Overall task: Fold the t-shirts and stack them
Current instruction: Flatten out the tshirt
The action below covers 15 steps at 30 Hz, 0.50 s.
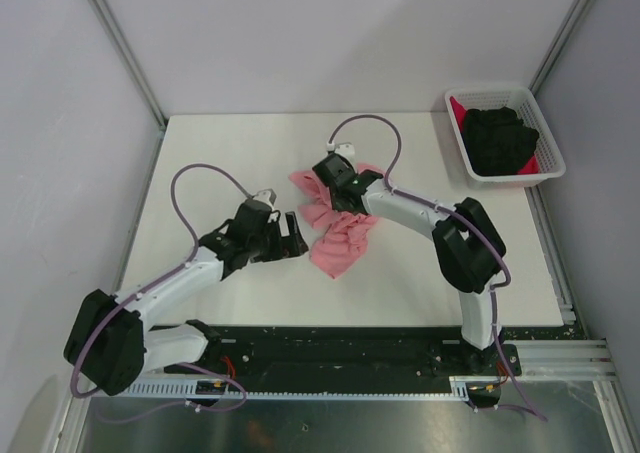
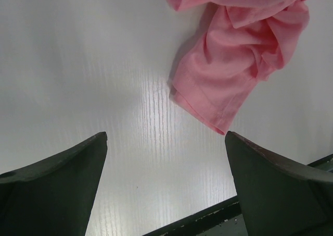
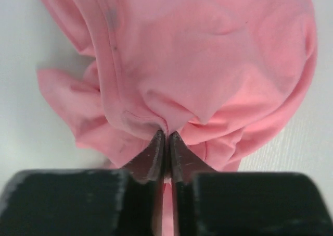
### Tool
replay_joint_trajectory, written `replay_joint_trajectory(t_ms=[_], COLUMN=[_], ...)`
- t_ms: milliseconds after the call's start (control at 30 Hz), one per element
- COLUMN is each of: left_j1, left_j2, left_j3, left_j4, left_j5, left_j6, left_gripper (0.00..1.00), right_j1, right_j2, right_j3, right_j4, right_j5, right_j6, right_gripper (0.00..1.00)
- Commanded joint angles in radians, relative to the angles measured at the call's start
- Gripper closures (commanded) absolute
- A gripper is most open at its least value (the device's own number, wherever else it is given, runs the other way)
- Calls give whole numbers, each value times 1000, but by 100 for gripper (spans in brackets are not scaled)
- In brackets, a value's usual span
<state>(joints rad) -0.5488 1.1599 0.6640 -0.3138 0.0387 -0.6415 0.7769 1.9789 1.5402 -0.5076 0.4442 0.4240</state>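
At the left of the table (image 1: 230, 153), the left gripper (image 1: 292, 235) hovers low with its fingers spread wide, holding nothing. Its wrist view shows bare tabletop between them and a hem corner of the salmon-pink t-shirt (image 1: 340, 235) just ahead, not touched.

Centre: that shirt lies crumpled in a loose heap on the table, bunched and creased, with no fold made in it. Over its middle, the right gripper (image 3: 167, 137) has its fingers pressed together on a pinch of the pink cloth. A small ridge of fabric is drawn up between the tips.

At the far right corner, the white lattice basket (image 1: 505, 91) holds the black t-shirt (image 1: 500, 138), wadded. It lies on top of the bright red t-shirt (image 1: 458, 108), of which only edges show.

Assessment: the task is at an early stage. No shirt is folded and no stack is begun. One shirt is out and gripped, probably for spreading flat; two wait in the basket.
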Motion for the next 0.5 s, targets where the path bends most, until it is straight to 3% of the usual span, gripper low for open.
replay_joint_trajectory(t_ms=[0,167,467], left_j1=[-31,-59,-89], left_j2=[45,128,328], left_j3=[26,84,217], left_j4=[40,57,62], left_j5=[15,24,57], left_j6=[-34,-63,-84], left_gripper=[1,2,12], right_j1=[-10,-71,-355], right_j2=[-29,-126,-338], right_j3=[96,93,-84], right_j4=[-65,-136,-148], right_j5=[95,92,-115], right_j6=[-14,-8,-23], right_gripper=[97,100,100])
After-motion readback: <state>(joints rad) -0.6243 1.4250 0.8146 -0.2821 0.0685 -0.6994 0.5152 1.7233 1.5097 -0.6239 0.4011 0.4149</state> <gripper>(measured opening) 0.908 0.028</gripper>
